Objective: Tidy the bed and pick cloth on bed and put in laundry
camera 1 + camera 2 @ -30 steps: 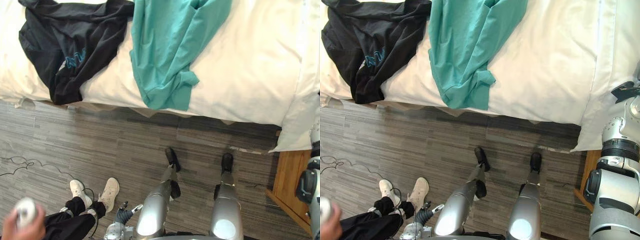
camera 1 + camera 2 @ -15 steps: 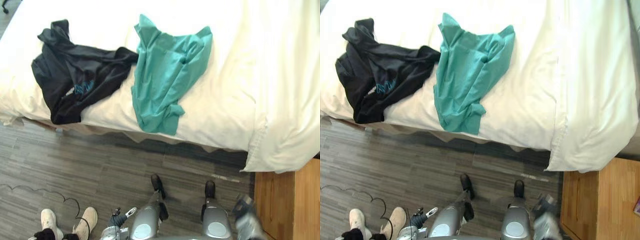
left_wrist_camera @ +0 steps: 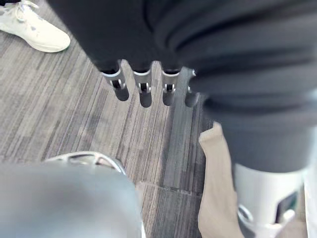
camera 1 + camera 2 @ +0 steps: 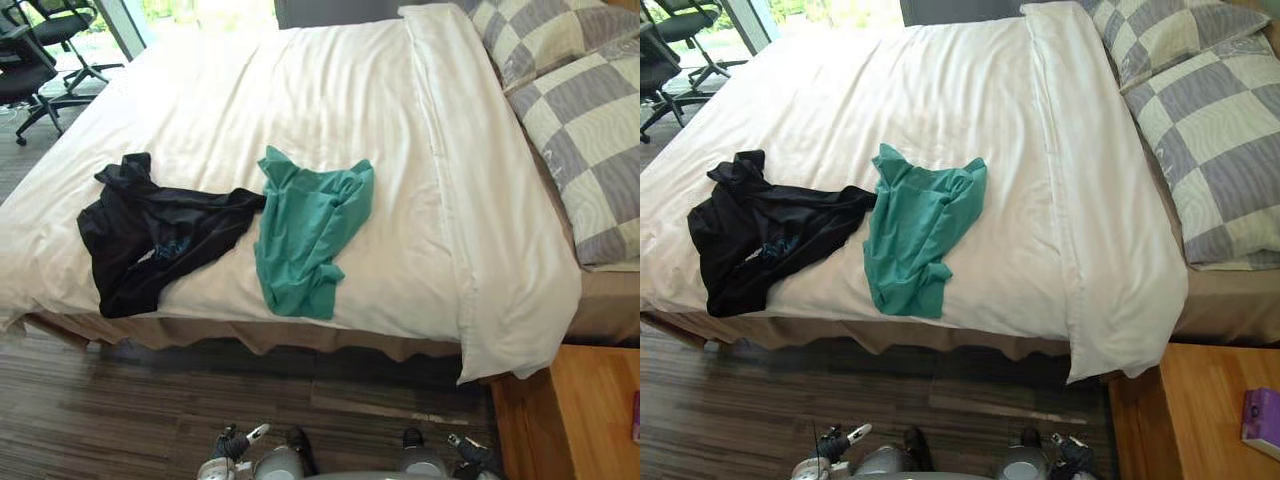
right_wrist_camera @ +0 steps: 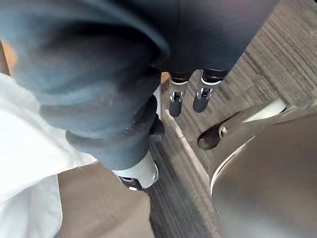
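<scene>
1. Crumpled black cloth garment (image 4: 160, 240) lies on the white-covered bed (image 4: 330, 100), near its front edge; one end touches the crumpled teal cloth shirt (image 4: 305, 235) beside it, on its right.
2. Grey-and-cream checked pillows (image 4: 580, 130) at the bed's right end.
3. Left hand (image 3: 143, 89): fingers straight, holding nothing, above grey wood-plank floor (image 3: 59, 109); a person's white shoe (image 3: 34, 29) nearby.
4. Right hand (image 5: 177, 99): fingers straight, empty, near the bed's edge.
</scene>
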### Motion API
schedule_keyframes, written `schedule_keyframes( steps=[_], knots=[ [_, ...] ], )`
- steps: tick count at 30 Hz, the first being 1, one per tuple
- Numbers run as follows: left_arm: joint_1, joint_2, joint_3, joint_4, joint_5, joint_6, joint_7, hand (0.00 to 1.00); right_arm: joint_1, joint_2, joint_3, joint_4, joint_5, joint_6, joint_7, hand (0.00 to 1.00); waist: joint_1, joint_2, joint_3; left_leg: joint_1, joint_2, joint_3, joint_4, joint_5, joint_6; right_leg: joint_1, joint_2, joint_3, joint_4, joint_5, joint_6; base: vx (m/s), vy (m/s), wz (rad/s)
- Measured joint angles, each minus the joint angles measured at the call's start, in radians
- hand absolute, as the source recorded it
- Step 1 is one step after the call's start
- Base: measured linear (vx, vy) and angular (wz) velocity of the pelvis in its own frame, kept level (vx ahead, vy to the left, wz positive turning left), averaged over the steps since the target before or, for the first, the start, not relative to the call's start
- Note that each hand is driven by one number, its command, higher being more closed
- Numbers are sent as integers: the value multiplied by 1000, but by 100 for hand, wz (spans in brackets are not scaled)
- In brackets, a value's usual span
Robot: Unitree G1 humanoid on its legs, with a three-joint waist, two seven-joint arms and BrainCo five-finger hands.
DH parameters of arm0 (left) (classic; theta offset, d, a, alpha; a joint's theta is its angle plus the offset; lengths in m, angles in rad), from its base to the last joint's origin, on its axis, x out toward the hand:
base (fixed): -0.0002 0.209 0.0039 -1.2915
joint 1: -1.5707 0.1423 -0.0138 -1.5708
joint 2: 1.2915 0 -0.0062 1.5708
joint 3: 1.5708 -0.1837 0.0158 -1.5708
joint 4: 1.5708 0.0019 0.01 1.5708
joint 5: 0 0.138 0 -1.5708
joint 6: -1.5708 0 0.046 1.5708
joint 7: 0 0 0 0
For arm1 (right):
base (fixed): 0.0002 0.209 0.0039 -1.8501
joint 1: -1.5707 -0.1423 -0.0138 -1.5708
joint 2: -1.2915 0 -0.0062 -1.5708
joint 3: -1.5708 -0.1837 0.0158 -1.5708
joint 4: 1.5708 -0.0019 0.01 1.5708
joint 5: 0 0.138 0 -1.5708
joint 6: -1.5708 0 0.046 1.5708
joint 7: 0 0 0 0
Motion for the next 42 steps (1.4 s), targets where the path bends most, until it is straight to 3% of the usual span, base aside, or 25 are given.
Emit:
schedule_keyframes(
  steps=[2, 5, 6, 7, 9, 10, 11, 12, 13, 14, 16, 18, 20, 23, 25, 27, 29, 32, 36, 37, 38, 39, 40, 41, 42],
  knots=[
    [20, 2, 47, 10, 18, 11, 4, 0, 6, -2, -5, 0, -37, 9, 0, 0, 2, -8, -1, -77, 83, -73, 158, -40, 22, 0, -16, 18, 3, -9, 14, 20, 114, -25],
    [59, -4, 49, -7, 20, 9, 32, 0, 46, -6, -4, -1, -60, 7, -4, 0, 2, -7, -6, -132, 184, -218, 101, -33, 11, 1, -64, 22, 11, -49, 74, 112, 347, -2],
    [60, -2, 50, -7, 19, 8, 39, 0, 52, -5, -2, 1, -60, 8, -4, 0, 1, -12, -9, -148, 190, -220, 123, -11, -25, 3, -82, 22, 10, -53, 80, 190, 537, 20],
    [59, 16, 48, -8, 18, 8, 44, 0, 65, 6, -2, 16, -57, 9, -4, 0, 5, -27, -33, -189, 156, -214, 186, -4, -130, 7, -126, 26, -10, -57, 86, 246, 528, 39],
    [39, 44, 43, -14, 14, 8, 62, 0, 66, 41, -41, 38, -48, 11, -3, 0, -8, -83, -67, -284, 110, -217, 289, -79, -116, -8, -164, 26, -24, 9, 45, 268, 453, 31],
    [27, 61, 45, -11, -1, 11, 67, 0, 62, 61, -45, 55, -48, 11, -3, 0, 7, -90, -64, -297, 105, -200, 308, -105, -103, -38, -174, 7, -22, 112, 32, 219, 377, -24],
    [21, 67, 44, -13, -24, 11, 66, 0, 41, 58, -37, 57, -49, 10, -3, 0, 11, -102, -66, -272, 102, -162, 279, -98, -74, -64, -175, -73, -4, 196, -85, 226, 452, -54],
    [21, 70, 44, -14, -38, 10, 66, 0, 28, 53, -21, 56, -49, 18, -8, 0, 11, -107, -66, -231, 102, -128, 235, -89, -57, -96, -180, -169, 64, 191, -136, 187, 338, -51],
    [21, 71, 38, -16, -53, 8, 65, 0, 25, 45, 6, 51, -50, 17, -8, 0, 3, -107, -66, -186, 88, -109, 180, -73, -40, -111, -166, -233, 148, 144, -106, 210, 301, -36],
    [21, 71, 16, -28, -59, 5, 63, 0, 26, 35, 32, 51, -52, 14, -6, 0, 4, -102, -64, -118, 66, -90, 93, -45, -24, -119, -104, -255, 227, 62, -51, 209, 224, -13],
    [15, 68, -32, -51, -66, -8, 62, 0, 22, 27, 53, 39, -52, 8, -3, 0, 0, -90, -58, -43, 29, -84, -36, 8, -10, -123, 24, -245, 289, -46, -51, 186, 148, 21],
    [-6, 48, -70, -55, -70, -11, 62, 0, 22, 25, 82, -1, -52, 2, -3, 0, 1, -84, -51, 13, -33, -85, -137, 56, 0, -107, 129, -271, 210, -112, -71, 135, 42, 40],
    [-22, 22, -74, -54, -65, -9, 61, 0, -9, 26, 106, -25, -52, -7, -3, 0, 5, -83, -20, 49, -78, -81, -183, 71, -3, -31, 125, -294, 101, -113, -103, 89, 17, 18],
    [-33, -17, -75, -56, -48, -7, 59, 0, -51, 25, 130, -46, -66, -25, -2, 0, 7, -40, 30, 76, -89, -73, -209, 89, -4, -14, 122, -295, 80, -104, -116, 31, 11, 4],
    [-45, -26, -75, -96, -50, -13, 61, 0, -83, 12, 156, -53, -69, -25, -9, 0, 12, -10, 75, -36, -41, -70, 48, 3, -8, -13, 127, -293, 86, -120, -110, -22, 17, -2],
    [-72, -33, -99, -125, -60, -21, 62, 0, -116, -24, 196, -48, -82, -22, -13, 0, 16, 15, 129, -127, -6, -114, 275, -1, -27, -5, 119, -286, 128, -131, -109, -54, 130, -18],
    [-80, -30, -158, -124, -63, -27, 64, 0, -141, -37, 208, -36, -121, -21, -26, 0, 24, 28, 136, -159, 23, -134, 357, -18, -31, -7, 96, -254, 136, -123, -95, 41, 235, -45],
    [-82, -30, -186, -122, -50, -32, 63, 0, -153, -29, 208, -37, -155, -19, -26, 0, 26, 28, 133, -145, 86, -156, 263, -28, -14, -39, 61, -199, 133, -99, -55, 110, 304, -49],
    [-90, -24, -194, -124, -45, -41, 66, 0, -137, -30, 199, -43, -191, -17, -26, 0, 25, 25, 118, -131, 130, -266, -20, -3, -28, -71, -56, -165, 127, -69, 62, 158, 539, -2],
    [-91, -28, -205, -118, -44, -41, 67, 0, -125, -39, 198, -42, -202, -17, -24, 0, 23, 26, 107, -136, 136, -255, -47, 83, -179, -58, -89, -162, 108, -60, 122, 174, 592, 32],
    [-117, 2, -220, -113, -44, -40, 68, 0, -123, -10, 190, -32, -220, -13, -24, 0, 20, -31, 99, -162, 68, -252, -13, 64, -143, -51, -142, -156, 73, -35, 108, 181, 537, 44],
    [-124, 38, -231, -110, -44, -40, 72, 0, -120, 21, 180, -30, -227, -12, -17, 0, 20, -58, 81, -190, 38, -260, 23, 42, -120, -50, -160, -168, 57, 25, 77, 188, 463, 31],
    [-128, 56, -232, -106, -44, -36, 77, 0, -124, 42, 168, -35, -228, -12, -17, 0, 27, -58, 78, -198, 41, -257, 59, 12, -105, -59, -159, -161, 70, 84, 37, 164, 402, -3],
    [-131, 66, -232, -98, -44, -33, 83, 0, -127, 56, 175, -42, -228, -11, -21, 0, 37, -46, 80, -187, 42, -242, 64, -1, -85, -81, -160, -167, 103, 133, -36, 166, 475, -30],
    [-126, 75, -231, -100, -44, -33, 85, 0, -139, 68, 199, -43, -228, -6, -23, 0, 43, -49, 77, -152, 42, -217, 32, 3, -69, -108, -159, -190, 155, 143, -70, 108, 362, -29]
  ],
)
